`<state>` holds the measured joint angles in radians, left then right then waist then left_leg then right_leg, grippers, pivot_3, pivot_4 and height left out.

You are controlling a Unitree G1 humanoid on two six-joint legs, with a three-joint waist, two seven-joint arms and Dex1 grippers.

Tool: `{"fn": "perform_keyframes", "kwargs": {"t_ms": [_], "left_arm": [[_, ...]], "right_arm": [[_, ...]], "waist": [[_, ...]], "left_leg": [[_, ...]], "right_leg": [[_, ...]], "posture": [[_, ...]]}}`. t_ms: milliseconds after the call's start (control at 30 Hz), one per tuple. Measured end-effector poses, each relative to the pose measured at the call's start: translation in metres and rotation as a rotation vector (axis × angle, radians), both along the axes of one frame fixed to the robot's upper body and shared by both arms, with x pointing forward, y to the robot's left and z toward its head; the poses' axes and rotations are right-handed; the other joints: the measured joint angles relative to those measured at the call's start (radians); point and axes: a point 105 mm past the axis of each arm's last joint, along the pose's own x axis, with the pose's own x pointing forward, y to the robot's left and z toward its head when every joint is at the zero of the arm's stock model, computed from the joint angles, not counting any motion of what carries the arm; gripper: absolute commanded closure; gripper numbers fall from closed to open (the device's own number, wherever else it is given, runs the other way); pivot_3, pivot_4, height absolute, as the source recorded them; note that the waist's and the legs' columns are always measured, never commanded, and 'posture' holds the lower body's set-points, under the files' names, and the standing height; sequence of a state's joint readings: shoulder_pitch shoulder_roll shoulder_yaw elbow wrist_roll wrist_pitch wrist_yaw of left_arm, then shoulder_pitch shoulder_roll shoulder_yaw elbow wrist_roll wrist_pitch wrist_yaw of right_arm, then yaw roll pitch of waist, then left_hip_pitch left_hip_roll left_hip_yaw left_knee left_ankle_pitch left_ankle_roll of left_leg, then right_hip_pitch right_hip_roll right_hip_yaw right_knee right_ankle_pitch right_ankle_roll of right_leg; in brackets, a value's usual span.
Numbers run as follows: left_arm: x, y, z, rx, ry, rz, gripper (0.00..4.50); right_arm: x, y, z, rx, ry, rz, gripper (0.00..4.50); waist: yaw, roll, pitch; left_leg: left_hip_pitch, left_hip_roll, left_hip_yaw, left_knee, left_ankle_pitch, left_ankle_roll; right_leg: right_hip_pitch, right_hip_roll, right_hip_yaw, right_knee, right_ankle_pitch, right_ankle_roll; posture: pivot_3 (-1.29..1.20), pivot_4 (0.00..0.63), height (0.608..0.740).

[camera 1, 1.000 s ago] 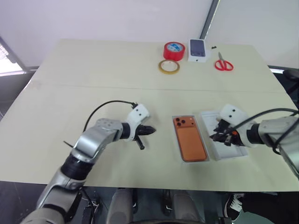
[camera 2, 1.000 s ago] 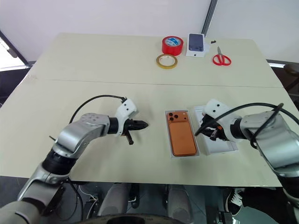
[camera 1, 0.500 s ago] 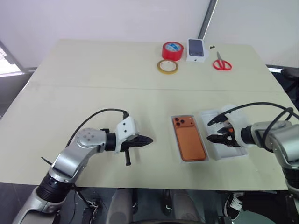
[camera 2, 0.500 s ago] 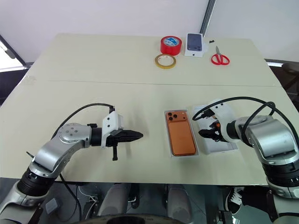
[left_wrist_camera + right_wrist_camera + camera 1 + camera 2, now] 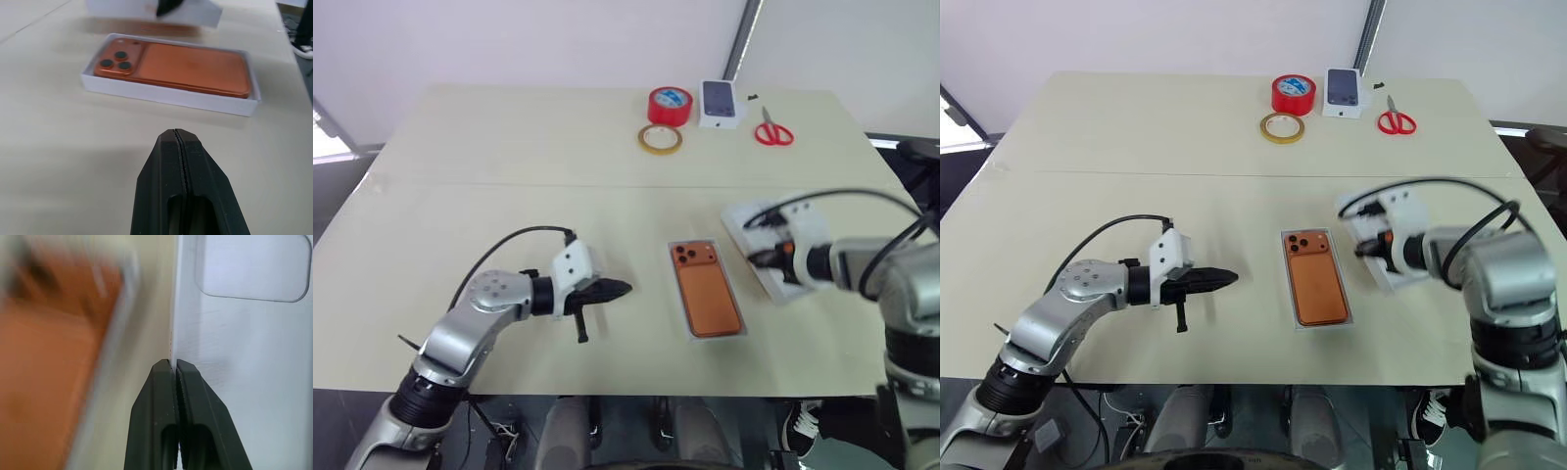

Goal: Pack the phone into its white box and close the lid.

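Note:
The orange phone (image 5: 707,292) lies back up, lenses at the far end, inside the shallow white box (image 5: 166,94) near the table's front. To its right, the white lid (image 5: 244,357) hangs tilted above the table. My right gripper (image 5: 764,260) is shut on the lid's near-left edge. Its inner side faces me, and the right wrist view shows a rounded recess there. In the left wrist view an orange tint shows under the lid (image 5: 127,10). My left gripper (image 5: 625,288) is shut on nothing. It hovers low to the left of the box and points at it.
At the far edge of the table sit a red tape roll (image 5: 669,104), a tan tape ring (image 5: 660,139), a smaller white box with a dark phone picture (image 5: 719,103) and red scissors (image 5: 771,132). Bare tabletop lies between them and the box.
My right gripper's jaws, open around the lid's edge half a second ago, have shut on it. The lid has risen off the table and tilted. The left arm drew back slightly.

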<state>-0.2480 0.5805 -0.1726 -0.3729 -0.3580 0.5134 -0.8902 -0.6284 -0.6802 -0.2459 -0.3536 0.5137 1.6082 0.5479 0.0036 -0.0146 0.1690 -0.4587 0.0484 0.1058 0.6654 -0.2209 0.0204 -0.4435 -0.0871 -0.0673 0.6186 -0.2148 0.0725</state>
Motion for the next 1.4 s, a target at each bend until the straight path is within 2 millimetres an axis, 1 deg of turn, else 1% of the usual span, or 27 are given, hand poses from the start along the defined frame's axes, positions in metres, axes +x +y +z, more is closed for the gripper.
{"fn": "perform_keyframes", "kwargs": {"t_ms": [67, 100, 167, 200, 267, 333, 400, 433, 467, 533, 567, 633, 700, 733, 800, 867, 967, 1033, 1067, 1133, 1200, 1233, 1300, 1333, 1367, 1400], "left_arm": [[0.012, 0.011, 0.000, -0.022, 0.001, 0.090, 4.50], [0.017, 0.016, 0.000, -0.031, 0.001, 0.128, 4.50], [0.023, 0.024, 0.001, -0.044, -0.007, 0.179, 4.50], [0.026, 0.028, 0.002, -0.052, -0.013, 0.206, 4.50], [0.031, 0.032, 0.006, -0.072, -0.025, 0.228, 4.50], [0.034, 0.037, 0.009, -0.079, -0.033, 0.245, 4.50], [0.035, 0.038, 0.014, -0.077, -0.049, 0.240, 4.50], [0.035, 0.037, 0.016, -0.077, -0.060, 0.229, 4.50], [0.034, 0.036, 0.016, -0.075, -0.064, 0.218, 4.50], [0.032, 0.033, 0.013, -0.058, -0.059, 0.192, 4.50], [0.030, 0.030, 0.012, -0.054, -0.053, 0.176, 4.50], [0.028, 0.025, 0.008, -0.047, -0.044, 0.152, 4.50], [0.025, 0.017, 0.004, -0.046, -0.037, 0.120, 4.50], [0.023, 0.012, 0.002, -0.047, -0.030, 0.103, 4.50], [0.020, -0.003, -0.001, -0.056, -0.020, 0.062, 4.50], [0.018, -0.019, 0.000, -0.070, -0.022, 0.015, 4.50], [0.019, -0.039, 0.001, -0.079, -0.025, -0.028, 4.50], [0.022, -0.054, -0.001, -0.080, -0.017, -0.051, 4.50], [0.022, -0.059, -0.002, -0.081, -0.012, -0.061, 4.50], [0.021, -0.069, -0.006, -0.075, -0.001, -0.081, 4.50], [0.020, -0.081, -0.011, -0.060, 0.008, -0.102, 4.50], [0.019, -0.085, -0.013, -0.058, 0.014, -0.109, 4.50], [0.017, -0.090, -0.016, -0.052, 0.021, -0.118, 4.50], [0.018, -0.091, -0.016, -0.053, 0.018, -0.118, 4.50], [0.018, -0.091, -0.015, -0.052, 0.014, -0.115, 4.50], [0.019, -0.090, -0.014, -0.052, 0.011, -0.108, 4.50]], "right_arm": [[0.000, 0.019, 0.031, 0.187, -0.070, 0.114, 4.44], [-0.003, 0.030, 0.040, 0.275, -0.074, 0.180, 4.44], [-0.008, 0.047, 0.041, 0.406, -0.033, 0.268, 4.44], [-0.011, 0.059, 0.039, 0.476, 0.007, 0.313, 4.44], [-0.021, 0.073, 0.031, 0.534, 0.058, 0.354, 4.44], [-0.036, 0.094, 0.016, 0.637, 0.144, 0.354, 4.44], [-0.046, 0.115, 0.000, 0.723, 0.218, 0.342, 4.44], [-0.051, 0.125, -0.007, 0.762, 0.242, 0.318, 4.44], [-0.055, 0.131, -0.011, 0.789, 0.254, 0.286, 4.44], [-0.059, 0.138, -0.021, 0.855, 0.276, 0.161, 4.44], [-0.061, 0.140, -0.027, 0.842, 0.299, 0.126, 4.44], [-0.060, 0.134, -0.029, 0.807, 0.289, 0.085, 4.44], [-0.055, 0.121, -0.031, 0.765, 0.272, 0.042, 3.88], [-0.053, 0.115, -0.033, 0.739, 0.271, 0.025, 3.55], [-0.049, 0.100, -0.033, 0.666, 0.262, 0.026, 2.54], [-0.044, 0.084, -0.028, 0.553, 0.237, 0.040, 1.53], [-0.038, 0.058, -0.010, 0.358, 0.181, 0.065, 1.53], [-0.036, 0.046, 0.007, 0.243, 0.116, 0.096, 1.53], [-0.034, 0.043, 0.013, 0.213, 0.087, 0.107, 1.53], [-0.031, 0.034, 0.014, 0.145, 0.056, 0.109, 1.53], [-0.023, 0.018, 0.006, 0.008, 0.024, 0.086, 2.06], [-0.019, 0.010, 0.003, -0.063, 0.001, 0.077, 2.47], [-0.016, 0.003, -0.001, -0.164, -0.042, 0.101, 3.34], [-0.016, 0.003, -0.004, -0.204, -0.055, 0.126, 3.96], [-0.015, 0.003, -0.006, -0.236, -0.069, 0.151, 4.37], [-0.016, 0.003, -0.010, -0.270, -0.081, 0.179, 4.45]], "waist": [[0.002, 0.000, 0.000], [0.004, 0.000, 0.000], [0.007, 0.000, 0.000], [0.006, 0.000, 0.000], [0.010, 0.000, 0.000], [0.008, -0.001, 0.000], [0.004, -0.001, 0.000], [0.002, 0.000, 0.000], [0.002, 0.000, 0.000], [0.003, 0.000, -0.001], [0.004, 0.000, 0.000], [0.004, 0.000, 0.000], [0.008, 0.000, -0.001], [0.009, 0.000, -0.001], [0.009, 0.000, -0.001], [0.008, 0.000, -0.001], [0.009, 0.002, 0.000], [0.009, 0.002, 0.000], [0.009, 0.001, -0.001], [0.009, 0.001, -0.001], [0.010, 0.002, -0.001], [0.010, 0.002, -0.001], [0.009, 0.002, -0.001], [0.009, 0.002, -0.001], [0.009, 0.002, -0.001], [0.009, 0.002, -0.001]], "left_leg": [[0.000, 0.001, -0.001, -0.001, 0.000, 0.000], [0.000, 0.001, -0.001, -0.001, 0.000, 0.000], [0.000, 0.001, -0.001, -0.001, 0.000, 0.000], [0.000, 0.001, 0.000, -0.001, 0.000, 0.000], [0.000, 0.000, -0.001, -0.001, 0.000, 0.000], [0.000, 0.000, 0.000, -0.001, 0.000, 0.000], [0.000, 0.000, 0.001, -0.001, 0.000, 0.000], [0.000, 0.000, 0.001, -0.001, 0.000, 0.001], [0.000, 0.000, 0.001, -0.001, 0.000, 0.000], [0.001, 0.001, 0.000, -0.001, 0.000, 0.000], [0.000, 0.000, 0.001, -0.001, 0.000, 0.000], [0.000, 0.000, 0.001, 0.000, 0.000, 0.000], [0.001, 0.000, 0.001, 0.000, 0.000, 0.000], [0.001, 0.000, 0.001, 0.000, 0.000, 0.000], [0.001, 0.000, 0.001, 0.000, 0.000, 0.000], [0.001, 0.000, 0.001, 0.000, 0.000, 0.001], [0.001, 0.000, 0.001, 0.000, 0.000, 0.001], [0.001, 0.000, 0.001, 0.000, 0.000, 0.001], [0.001, 0.000, 0.000, 0.000, 0.000, 0.001], [0.001, 0.000, 0.000, 0.000, 0.000, 0.001], [0.001, 0.000, 0.001, 0.000, 0.000, 0.001], [0.001, 0.000, 0.001, 0.000, 0.000, 0.001], [0.000, 0.000, 0.001, 0.000, 0.000, 0.001], [0.000, 0.000, 0.001, 0.000, 0.000, 0.001], [0.000, 0.000, 0.001, 0.000, 0.000, 0.001], [0.000, 0.000, 0.001, 0.000, 0.000, 0.001]], "right_leg": [[0.000, 0.002, 0.000, 0.000, 0.000, 0.000], [0.001, 0.002, -0.001, 0.000, 0.000, 0.000], [0.001, 0.001, -0.001, 0.000, 0.000, 0.000], [0.001, 0.001, 0.000, 0.000, 0.000, 0.000], [0.001, 0.000, -0.001, 0.000, 0.000, 0.000], [0.002, -0.001, -0.001, -0.001, 0.000, 0.000], [0.002, 0.000, 0.000, -0.001, 0.002, 0.003], [0.002, 0.000, 0.000, -0.001, 0.002, 0.003], [0.002, 0.000, 0.000, -0.001, 0.002, 0.003], [0.002, 0.000, 0.000, 0.000, 0.002, 0.004], [0.002, 0.000, 0.000, -0.001, 0.002, 0.003], [0.002, 0.000, 0.001, -0.001, 0.000, 0.000], [0.003, -0.001, 0.001, -0.002, 0.000, 0.000], [0.003, -0.001, 0.001, -0.002, 0.000, 0.000], [0.003, -0.001, 0.001, -0.002, 0.000, 0.000], [0.003, -0.001, 0.002, -0.002, 0.000, 0.000], [0.002, 0.000, 0.002, -0.002, 0.000, 0.000], [0.002, 0.001, 0.001, -0.002, 0.000, 0.000], [0.002, 0.002, 0.001, -0.002, 0.000, 0.000], [0.002, 0.002, 0.002, -0.002, 0.000, 0.000], [0.002, 0.001, 0.002, -0.002, 0.000, 0.000], [0.002, 0.001, 0.002, -0.002, 0.000, 0.000], [0.001, 0.001, 0.002, -0.002, 0.000, 0.000], [0.001, 0.001, 0.002, -0.002, 0.000, 0.000], [0.001, 0.001, 0.002, -0.002, 0.000, 0.000], [0.001, 0.001, 0.002, -0.002, 0.000, 0.000]], "posture": [[0.00, 0.150, 0.740], [0.00, 0.150, 0.740], [0.00, 0.150, 0.740], [0.00, 0.150, 0.740], [0.00, 0.150, 0.740], [0.00, 0.150, 0.740], [0.00, 0.150, 0.740], [0.00, 0.150, 0.740], [0.00, 0.150, 0.740], [0.00, 0.150, 0.740], [0.00, 0.150, 0.740], [0.00, 0.150, 0.740], [0.00, 0.150, 0.740], [0.00, 0.150, 0.740], [0.00, 0.150, 0.740], [0.00, 0.150, 0.740], [0.00, 0.150, 0.740], [0.00, 0.150, 0.740], [0.00, 0.150, 0.740], [0.00, 0.150, 0.740], [0.00, 0.150, 0.740], [0.00, 0.150, 0.740], [0.00, 0.150, 0.740], [0.00, 0.150, 0.740], [0.00, 0.150, 0.740], [0.00, 0.150, 0.740]]}}
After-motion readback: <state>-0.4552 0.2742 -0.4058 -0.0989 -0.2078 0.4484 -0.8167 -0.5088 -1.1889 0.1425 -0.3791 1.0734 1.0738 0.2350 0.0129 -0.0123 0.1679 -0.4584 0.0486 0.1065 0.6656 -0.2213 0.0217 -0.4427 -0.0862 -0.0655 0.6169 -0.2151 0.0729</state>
